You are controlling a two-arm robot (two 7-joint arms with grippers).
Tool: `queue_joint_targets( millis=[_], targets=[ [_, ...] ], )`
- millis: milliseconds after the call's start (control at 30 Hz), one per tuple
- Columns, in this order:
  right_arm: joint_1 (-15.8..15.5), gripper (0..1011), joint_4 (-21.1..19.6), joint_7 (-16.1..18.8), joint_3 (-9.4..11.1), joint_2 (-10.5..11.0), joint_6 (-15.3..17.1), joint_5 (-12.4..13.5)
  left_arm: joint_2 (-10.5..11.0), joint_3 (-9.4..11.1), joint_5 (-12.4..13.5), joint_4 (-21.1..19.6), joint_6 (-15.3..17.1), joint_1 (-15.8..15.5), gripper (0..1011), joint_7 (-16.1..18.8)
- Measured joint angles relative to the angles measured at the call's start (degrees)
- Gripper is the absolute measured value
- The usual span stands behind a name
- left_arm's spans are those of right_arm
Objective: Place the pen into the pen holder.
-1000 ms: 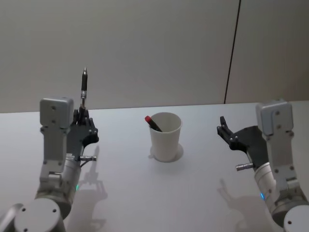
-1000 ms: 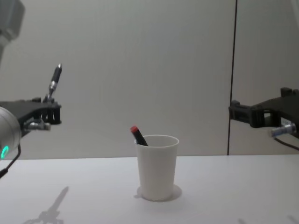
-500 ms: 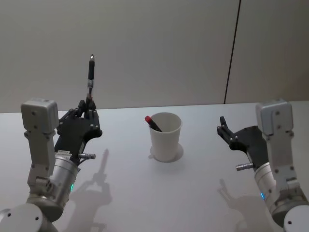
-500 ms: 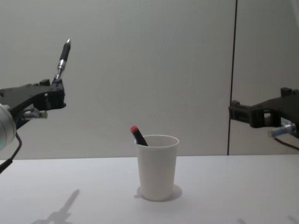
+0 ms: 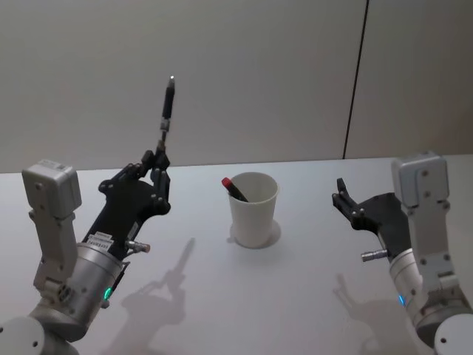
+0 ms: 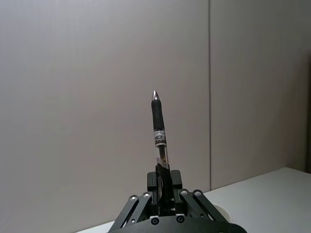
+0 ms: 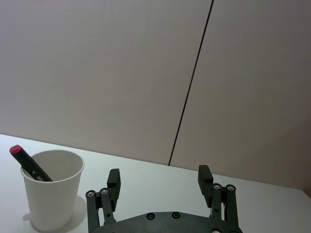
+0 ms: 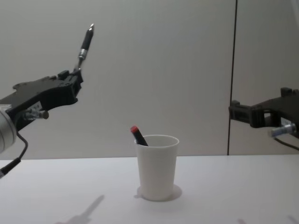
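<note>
1. Grey wall panels are seen behind a white table in the head view. The pen holder stands upright midway between the table's left and right edges, with a red-capped marker leaning inside. The pen is held aloft by the left gripper over the table's left half, well apart from the pen holder.
2. In the left wrist view, the fingers are clenched on the pen's lower end, tip upward. The pen is judged light, stiff and slippery, best gripped on the barrel.
3. In the right wrist view, the right gripper is spread wide, with nothing held.
4. In the chest view, the pen is tilted toward the pen holder, high above its rim.
</note>
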Motion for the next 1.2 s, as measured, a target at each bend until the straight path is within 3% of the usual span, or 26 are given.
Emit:
queue_joint_targets(
  millis=[600, 1200],
  targets=[
    [0.00, 1002, 0.00, 0.00, 0.00, 0.00, 0.00, 0.00, 0.75, -0.60, -6.15, 6.17, -7.61, -2.21, 177, -20.98],
    [0.00, 1002, 0.00, 0.00, 0.00, 0.00, 0.00, 0.00, 0.20, -0.34, -11.45, 14.89, -13.03, -7.12, 177, -43.88]
  ],
)
